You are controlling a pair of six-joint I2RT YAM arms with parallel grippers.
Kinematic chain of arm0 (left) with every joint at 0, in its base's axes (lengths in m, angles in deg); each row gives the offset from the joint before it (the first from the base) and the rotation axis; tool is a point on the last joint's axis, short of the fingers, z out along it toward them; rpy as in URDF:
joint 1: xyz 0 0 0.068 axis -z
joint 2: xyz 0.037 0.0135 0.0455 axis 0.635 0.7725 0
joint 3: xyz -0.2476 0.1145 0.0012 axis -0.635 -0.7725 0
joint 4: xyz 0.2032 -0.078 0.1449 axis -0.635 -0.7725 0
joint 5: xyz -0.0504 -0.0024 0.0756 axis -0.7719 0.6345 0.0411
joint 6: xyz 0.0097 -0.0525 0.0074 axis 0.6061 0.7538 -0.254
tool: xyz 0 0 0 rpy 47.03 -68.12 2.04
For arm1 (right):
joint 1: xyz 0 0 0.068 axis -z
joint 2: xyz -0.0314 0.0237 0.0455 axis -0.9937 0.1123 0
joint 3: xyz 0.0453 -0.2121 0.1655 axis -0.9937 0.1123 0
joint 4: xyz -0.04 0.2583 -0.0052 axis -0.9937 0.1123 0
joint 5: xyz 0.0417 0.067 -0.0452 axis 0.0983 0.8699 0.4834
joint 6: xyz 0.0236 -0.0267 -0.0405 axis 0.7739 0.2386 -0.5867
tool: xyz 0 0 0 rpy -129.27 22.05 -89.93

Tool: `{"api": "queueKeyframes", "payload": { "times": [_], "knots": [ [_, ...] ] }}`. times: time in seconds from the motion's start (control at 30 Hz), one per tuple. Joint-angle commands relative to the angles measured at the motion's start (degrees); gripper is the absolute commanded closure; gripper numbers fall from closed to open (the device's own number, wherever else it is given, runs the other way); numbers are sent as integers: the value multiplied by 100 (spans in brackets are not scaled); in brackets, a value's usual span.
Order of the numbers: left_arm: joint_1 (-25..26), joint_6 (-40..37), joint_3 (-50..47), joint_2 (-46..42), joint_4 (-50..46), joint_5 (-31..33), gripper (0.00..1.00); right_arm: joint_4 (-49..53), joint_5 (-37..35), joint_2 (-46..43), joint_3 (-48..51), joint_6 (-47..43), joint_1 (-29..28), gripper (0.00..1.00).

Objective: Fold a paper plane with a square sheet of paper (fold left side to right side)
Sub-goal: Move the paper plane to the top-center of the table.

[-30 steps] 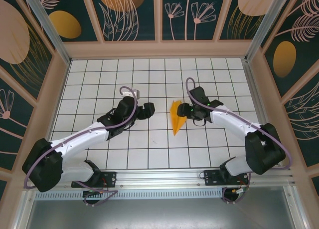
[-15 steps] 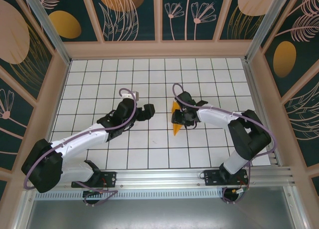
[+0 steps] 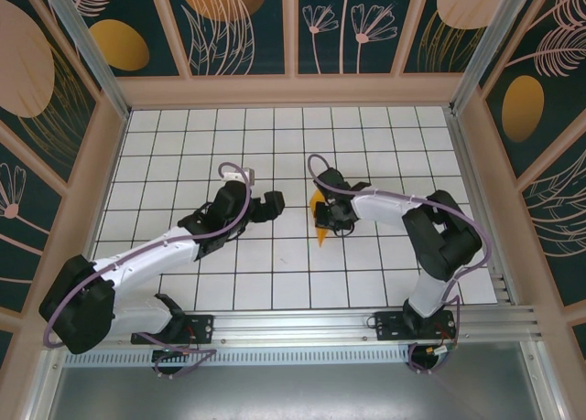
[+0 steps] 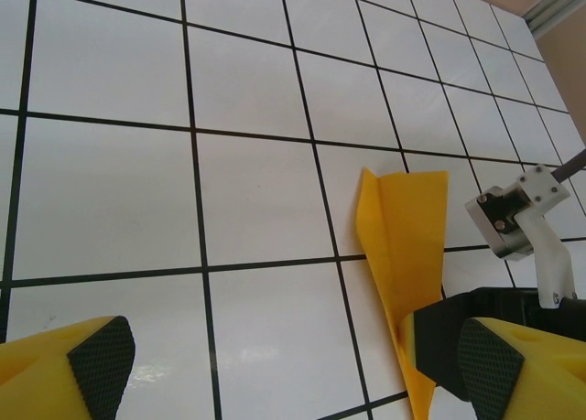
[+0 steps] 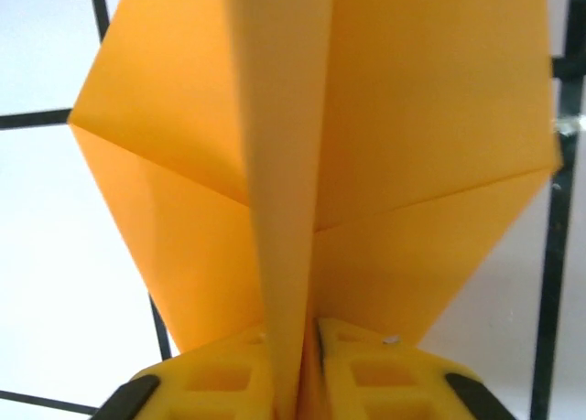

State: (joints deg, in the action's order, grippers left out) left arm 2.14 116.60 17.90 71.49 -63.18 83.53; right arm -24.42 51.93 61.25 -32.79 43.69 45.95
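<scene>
Right wrist view showed the right gripper [image 5: 293, 370] pinching the upright centre fold of the paper plane [image 5: 403, 145], wings splayed either side. A good crease likely needed that pinch kept square on the fold line. The left gripper [image 3: 272, 203] hung spread wide just beside the plane, mid-table [image 3: 183, 145]. A second earlier, the right jaws had stood open beside the plane; they had since closed over it.

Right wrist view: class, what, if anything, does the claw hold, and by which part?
The right claw is shut on the folded orange-yellow paper plane, pinching its raised centre fold between both fingers.
</scene>
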Motion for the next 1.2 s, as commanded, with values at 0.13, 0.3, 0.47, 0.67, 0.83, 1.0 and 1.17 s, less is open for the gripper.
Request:
{"api": "queueKeyframes", "payload": {
  "times": [0.13,0.3,0.47,0.67,0.83,1.0,1.17],
  "knots": [
    [-15,-50,-202,-436,-64,264,5,835,-520,265,-1065,-747,346,100],
    [-10,-98,-262,-530,-140,317,4,1475,-1190,963,-2389,-1724,595,100],
    [-16,-85,-308,-516,-140,317,3,1644,-1315,1678,-3476,-2255,935,100],
    [-14,-89,-281,-418,-149,269,3,1739,-1012,2385,-4277,-2449,1060,100],
    [-8,-98,-213,-324,-166,241,2,1784,-776,2696,-4417,-2446,1080,100],
    [-11,-111,-141,-238,-183,216,2,1819,-739,2850,-4421,-2419,1080,100],
    [-13,-124,-80,-171,-211,195,2,1841,-690,2941,-4390,-2426,1069,96]
  ]
}}
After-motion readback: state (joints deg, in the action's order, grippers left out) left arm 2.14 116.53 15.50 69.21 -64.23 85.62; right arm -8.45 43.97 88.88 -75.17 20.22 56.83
